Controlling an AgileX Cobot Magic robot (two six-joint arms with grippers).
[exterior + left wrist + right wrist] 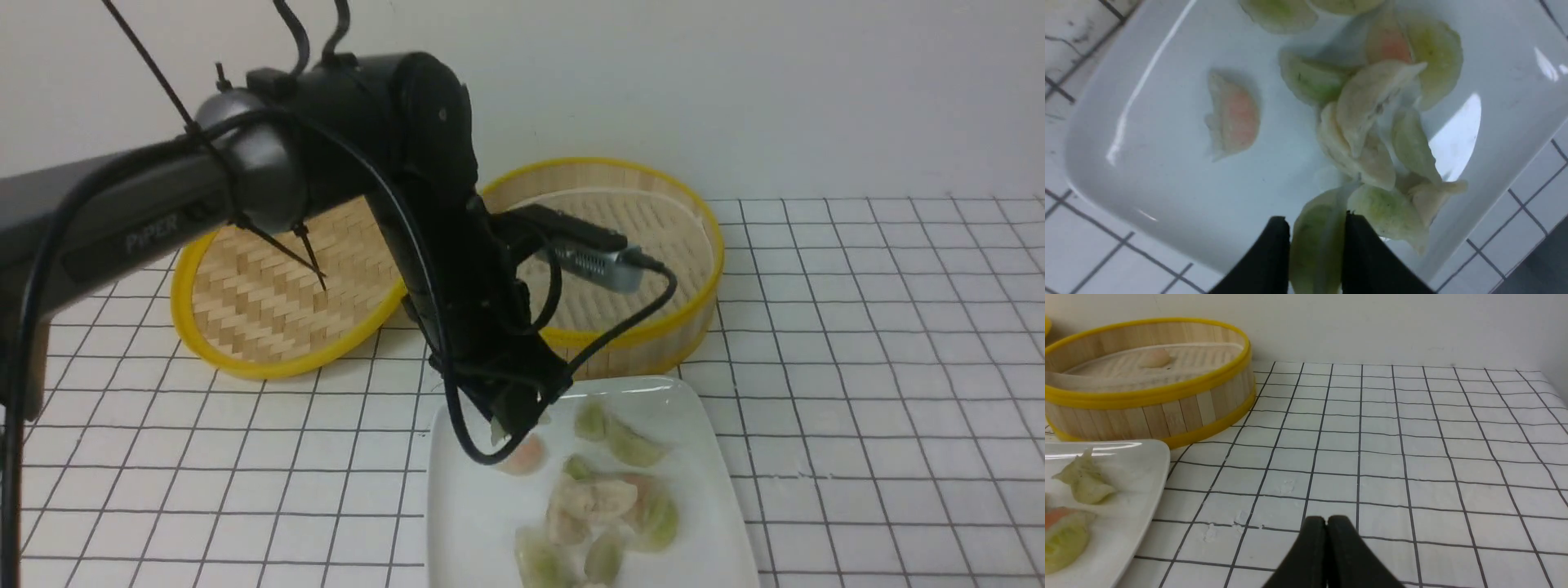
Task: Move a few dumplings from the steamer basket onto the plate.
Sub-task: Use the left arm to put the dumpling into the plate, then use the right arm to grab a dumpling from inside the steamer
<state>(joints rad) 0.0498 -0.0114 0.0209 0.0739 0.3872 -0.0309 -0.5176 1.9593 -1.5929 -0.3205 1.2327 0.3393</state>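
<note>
The held dumpling (1316, 241) is pale green and sits between the two black fingers (1265, 261) of the left gripper (516, 423), which is clamped on its flanks. Its long axis runs parallel to the fingers. One rounded end projects past the fingertips and points down toward the plate (461, 506). That end does not touch the plate.

The left gripper hangs over the plate's far left part, pointing steeply downward. Just beside it lies a single pinkish-orange dumpling (526, 455), apart from the others. The pile of dumplings (608, 506) occupies the middle of the plate. It mixes green, beige and pinkish pieces that overlap and point in differing directions.

The steamer basket (704, 245) stands directly behind the plate, close to its far edge. The right wrist view shows one pale pinkish dumpling (1154, 358) on the basket's liner.

A woven lid (261, 310) with a yellow rim lies to the left of the basket, its edge against the basket's wall.

The right gripper (1327, 522) is fully closed on nothing, above the gridded worktop (857, 367), to the right of the plate.
</note>
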